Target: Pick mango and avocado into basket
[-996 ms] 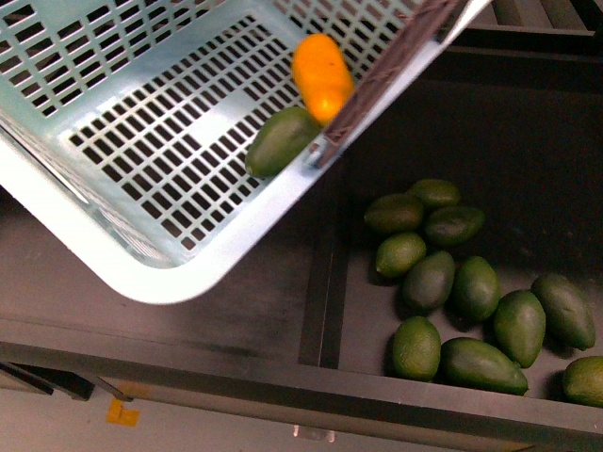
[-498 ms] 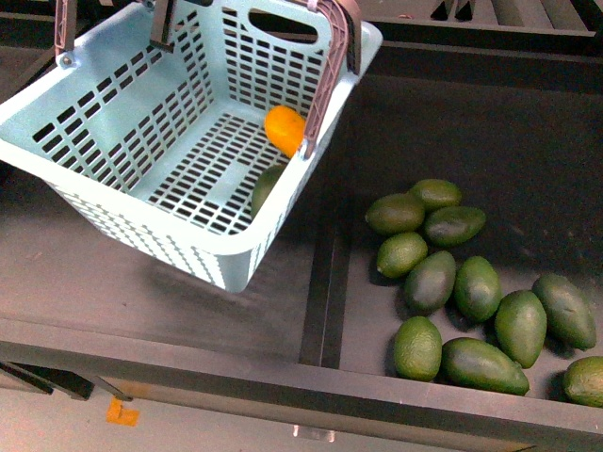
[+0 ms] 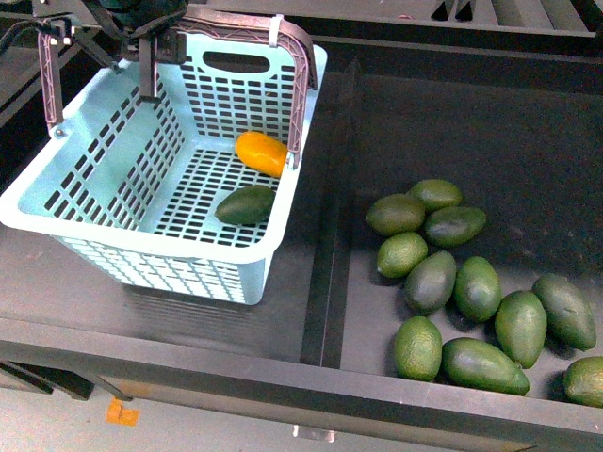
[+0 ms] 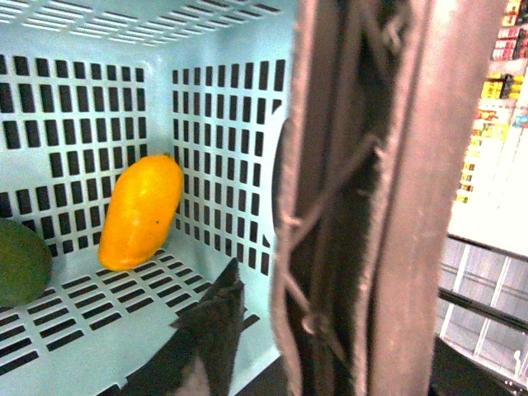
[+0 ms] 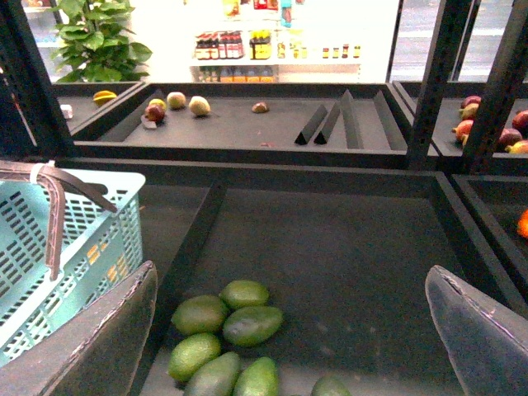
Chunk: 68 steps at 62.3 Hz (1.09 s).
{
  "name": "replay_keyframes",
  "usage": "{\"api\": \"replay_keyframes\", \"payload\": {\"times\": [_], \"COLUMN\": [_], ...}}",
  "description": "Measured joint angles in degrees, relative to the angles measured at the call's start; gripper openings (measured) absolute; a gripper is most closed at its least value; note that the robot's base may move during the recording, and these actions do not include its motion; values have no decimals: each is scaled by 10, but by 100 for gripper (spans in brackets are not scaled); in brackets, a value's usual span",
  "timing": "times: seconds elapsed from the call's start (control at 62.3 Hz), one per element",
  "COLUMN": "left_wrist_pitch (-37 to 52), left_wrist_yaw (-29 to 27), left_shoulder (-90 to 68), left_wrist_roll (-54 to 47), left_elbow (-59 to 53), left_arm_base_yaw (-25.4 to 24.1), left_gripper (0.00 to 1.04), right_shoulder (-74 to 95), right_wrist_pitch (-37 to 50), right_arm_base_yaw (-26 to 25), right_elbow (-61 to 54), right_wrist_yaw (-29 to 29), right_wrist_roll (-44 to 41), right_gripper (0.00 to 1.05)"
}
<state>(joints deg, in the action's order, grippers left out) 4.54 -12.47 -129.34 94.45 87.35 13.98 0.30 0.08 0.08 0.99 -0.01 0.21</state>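
The turquoise basket (image 3: 141, 202) sat level in the left compartment of the dark display bin (image 3: 325, 282), and I judge it was still held by its brown handle (image 3: 236, 24), because the left tool (image 3: 151, 42) was clamped on that handle near the top of the front view. Both fruits lay inside on the slotted floor: the mango (image 3: 261, 153) near the far wall, the avocado (image 3: 245, 204) just in front of it. The picking looked finished, with only letting go of the handle left.

The loose avocados (image 3: 471, 292) lay in the front part of the right compartment, well apart from the basket.

The left wrist view showed what the front view could not: the handle (image 4: 371, 198) close up, and the mango (image 4: 142, 212) leaning by a corner. The right wrist view showed the right tool (image 5: 293, 346) spread wide and empty above the avocados (image 5: 223, 330), plus farther bins of other fruit (image 5: 177, 102).
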Motion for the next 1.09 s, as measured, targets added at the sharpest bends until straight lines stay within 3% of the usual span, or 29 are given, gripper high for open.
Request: {"api": "replay_keyframes", "payload": {"times": [0.064,0.305,0.418,0.53,0.61,0.659,0.739,0.835,0.948,1.092], "left_wrist_pitch": [0,-51,-110,-157,151,285,461,488,490,481], "left_wrist_yaw": [-5,-63,-102,-106,-30,-14,4,21,44,63], "left_shoulder": [22,172,287,369,409,424,471,525,573,641], "left_wrist_roll": [10,24,30,28,-233,-375,-702,-857,-914,-932], "left_elbow": [-31,-152,-233,-267,-393,-462,-576,-632,-695,-750], "left_arm_base_yaw": [-2,-5,2,30,24,14,-15,-36,-54,-75], "left_gripper": [54,97,96,96,79,70,49,29,4,2], "right_shoulder": [0,0,0,0,0,0,0,0,0,0], "right_wrist_pitch": [0,0,0,0,0,0,0,0,0,0], "right_arm_base_yaw": [0,0,0,0,0,0,0,0,0,0], "right_elbow": [0,0,0,0,0,0,0,0,0,0], "right_wrist_yaw": [0,0,0,0,0,1,1,1,1,1], "right_wrist_roll": [0,0,0,0,0,0,0,0,0,0], "right_gripper": [96,96,96,96,96,96,96,96,96,96]}}
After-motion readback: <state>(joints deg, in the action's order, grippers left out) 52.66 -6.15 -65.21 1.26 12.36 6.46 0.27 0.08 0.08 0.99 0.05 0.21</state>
